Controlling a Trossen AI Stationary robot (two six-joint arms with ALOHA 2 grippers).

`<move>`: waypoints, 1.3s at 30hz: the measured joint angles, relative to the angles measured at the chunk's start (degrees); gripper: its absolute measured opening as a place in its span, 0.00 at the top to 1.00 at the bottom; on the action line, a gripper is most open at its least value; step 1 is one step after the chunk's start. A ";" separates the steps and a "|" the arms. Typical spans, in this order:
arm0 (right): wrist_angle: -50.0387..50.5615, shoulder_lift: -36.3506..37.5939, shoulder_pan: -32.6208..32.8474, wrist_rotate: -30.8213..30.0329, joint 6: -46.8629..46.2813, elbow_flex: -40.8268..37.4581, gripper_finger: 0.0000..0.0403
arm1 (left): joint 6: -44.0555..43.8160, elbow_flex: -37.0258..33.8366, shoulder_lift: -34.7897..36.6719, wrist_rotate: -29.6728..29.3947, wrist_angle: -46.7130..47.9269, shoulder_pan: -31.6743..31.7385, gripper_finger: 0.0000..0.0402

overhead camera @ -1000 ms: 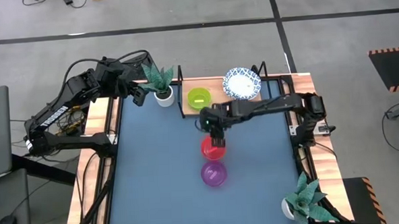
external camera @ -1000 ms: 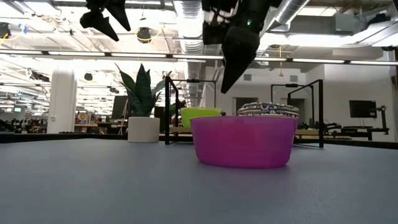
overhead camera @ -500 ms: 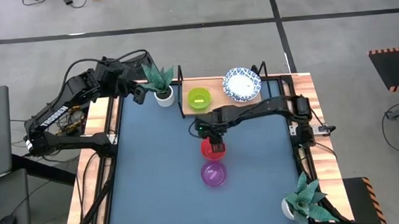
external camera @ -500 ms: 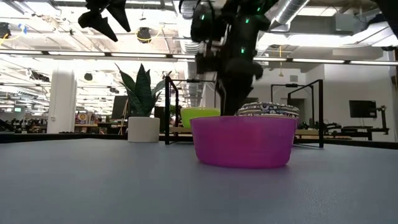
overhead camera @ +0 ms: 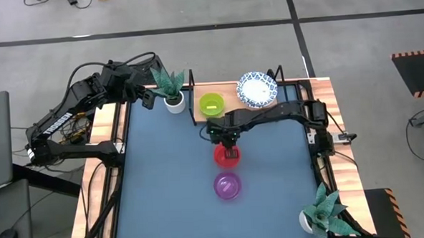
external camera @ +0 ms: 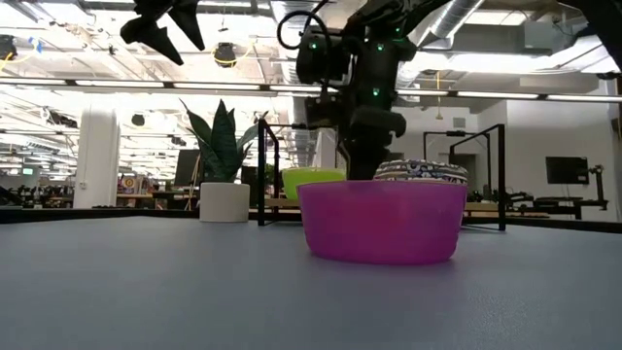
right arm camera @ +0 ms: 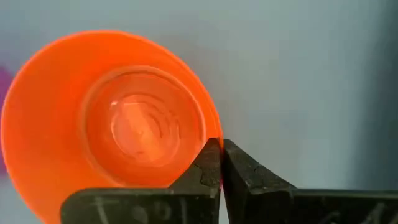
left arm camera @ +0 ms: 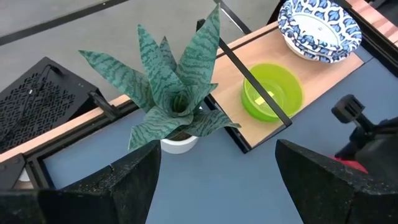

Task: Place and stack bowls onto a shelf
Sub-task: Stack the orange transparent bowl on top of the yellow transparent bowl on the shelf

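A red bowl (overhead camera: 226,156) stands on the blue tabletop, with a purple bowl (overhead camera: 227,185) nearer to the front edge. My right gripper (overhead camera: 227,142) is down at the red bowl's far rim and shut on it; the bowl fills about the left half of the right wrist view (right arm camera: 118,137). A green bowl (overhead camera: 211,105) and a stack of white bowls with blue patterns (overhead camera: 257,90) stand on the wooden shelf (overhead camera: 229,97) at the far edge. My left gripper (overhead camera: 144,97) hangs open and empty in the air by the far left plant. No yellow bowl shows on its own. My right gripper pinches the red bowl's rim (right arm camera: 212,128) on its far side, one finger (right arm camera: 204,175) inside the bowl and one outside. The fingers come from above, pointing down. The bowl sits upright on the tabletop.
A potted plant (overhead camera: 171,88) stands left of the shelf, and another (overhead camera: 324,213) at the near right corner. The shelf's black frame (left arm camera: 249,78) rises over the green bowl (left arm camera: 272,93). In the low view the purple bowl (external camera: 382,222) hides the red one.
My right gripper has come down from above the red bowl to its rim. The red bowl and the purple bowl have stayed where they were.
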State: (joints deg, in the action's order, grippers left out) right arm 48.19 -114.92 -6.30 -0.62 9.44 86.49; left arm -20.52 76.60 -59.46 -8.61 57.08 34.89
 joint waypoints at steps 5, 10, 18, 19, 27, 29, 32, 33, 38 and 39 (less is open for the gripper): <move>0.10 1.68 -1.65 -0.33 0.41 -0.12 0.95 | -0.38 0.00 0.00 -0.28 0.00 0.00 0.25; 0.98 6.30 -4.52 -0.63 1.12 2.52 0.95 | -1.42 0.00 0.00 -0.80 0.00 0.00 0.25; -0.94 12.55 -12.47 -3.03 -0.84 10.79 0.95 | -3.46 0.00 0.00 -0.87 0.00 0.00 0.25; -1.15 12.62 -13.77 -3.59 -1.72 12.05 0.95 | -3.82 0.00 0.00 -0.87 0.00 0.01 0.25; -0.90 6.98 -23.07 -3.86 -4.74 20.42 0.95 | -5.36 0.00 0.00 -1.13 0.01 0.01 0.25; -0.89 4.81 -23.89 -2.54 -4.55 21.91 0.95 | -5.69 0.00 0.00 -1.13 0.01 0.00 0.25; -0.90 2.18 -24.42 -0.63 -4.14 23.22 0.95 | -5.90 0.00 0.00 -1.13 0.08 0.02 0.25; -0.87 1.23 -24.47 -0.58 -3.56 23.51 0.95 | -6.11 0.00 0.00 -1.13 0.13 0.01 0.25; -0.25 -2.12 -24.52 -0.35 -2.04 23.95 0.95 | -6.92 0.00 0.00 -1.26 0.94 0.00 0.25; -0.24 -2.55 -24.58 -0.24 -1.85 24.03 0.95 | -7.21 0.00 0.00 -1.29 1.11 0.01 0.25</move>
State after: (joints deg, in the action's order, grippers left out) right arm 47.95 -117.47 -30.88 -0.86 7.60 110.52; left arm -27.73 76.60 -59.46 -9.89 58.19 34.90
